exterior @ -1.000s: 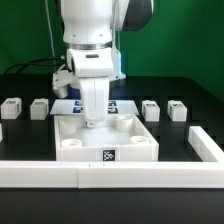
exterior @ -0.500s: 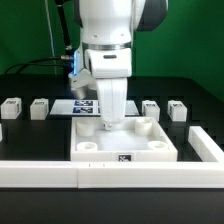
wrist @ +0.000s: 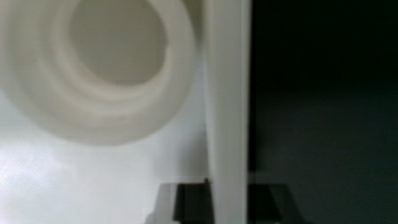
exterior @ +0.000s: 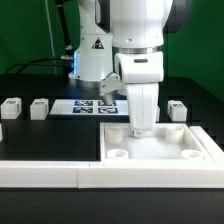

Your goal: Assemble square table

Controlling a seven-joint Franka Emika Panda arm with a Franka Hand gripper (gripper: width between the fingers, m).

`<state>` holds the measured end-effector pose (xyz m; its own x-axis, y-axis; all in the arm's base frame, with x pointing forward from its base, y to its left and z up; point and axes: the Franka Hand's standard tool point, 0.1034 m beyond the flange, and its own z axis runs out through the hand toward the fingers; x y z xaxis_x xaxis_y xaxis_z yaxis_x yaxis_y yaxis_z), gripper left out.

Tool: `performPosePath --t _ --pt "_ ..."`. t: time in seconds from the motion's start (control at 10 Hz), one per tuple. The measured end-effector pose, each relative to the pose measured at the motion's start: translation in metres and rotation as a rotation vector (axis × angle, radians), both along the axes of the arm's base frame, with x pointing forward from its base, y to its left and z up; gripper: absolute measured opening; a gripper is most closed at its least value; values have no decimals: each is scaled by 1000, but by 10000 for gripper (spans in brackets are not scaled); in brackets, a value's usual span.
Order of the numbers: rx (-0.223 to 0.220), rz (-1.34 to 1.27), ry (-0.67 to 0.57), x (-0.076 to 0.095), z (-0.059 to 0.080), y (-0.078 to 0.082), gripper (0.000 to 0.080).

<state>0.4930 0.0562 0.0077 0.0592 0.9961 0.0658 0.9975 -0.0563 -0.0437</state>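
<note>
Clamping nearly shut with the jaws on the thin raised rim of the square table (exterior: 165,143), right beneath and spreading away from them to the white rail (exterior: 45,172), judging it light, stiff, slick plastic, best held deep on that rim wall.

Cannot see the front edge of the square table (exterior: 165,142), hidden behind the white rail (exterior: 50,172). Cannot see the marker board's (exterior: 88,106) end toward the exterior view's right, covered by the arm (exterior: 140,40), itself cropped at the top edge. Wrist view all blur: round socket (wrist: 107,60) cropped at the edge, jaws mere dark shapes flanking the rim (wrist: 224,100).
</note>
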Motion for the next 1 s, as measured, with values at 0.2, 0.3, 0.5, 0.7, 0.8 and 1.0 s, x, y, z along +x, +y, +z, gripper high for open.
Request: performPosePath --t 0.2,0.3,0.5,0.7,0.8,1.0 --pt "-8 4 8 0 0 2 60" --pt "-7 10 5 0 0 1 60" --pt "-6 9 5 0 -1 1 134" --pt "-6 8 5 0 -1 0 270" --pt "-6 8 5 0 -1 0 453" --pt "-6 8 5 0 -1 0 576"
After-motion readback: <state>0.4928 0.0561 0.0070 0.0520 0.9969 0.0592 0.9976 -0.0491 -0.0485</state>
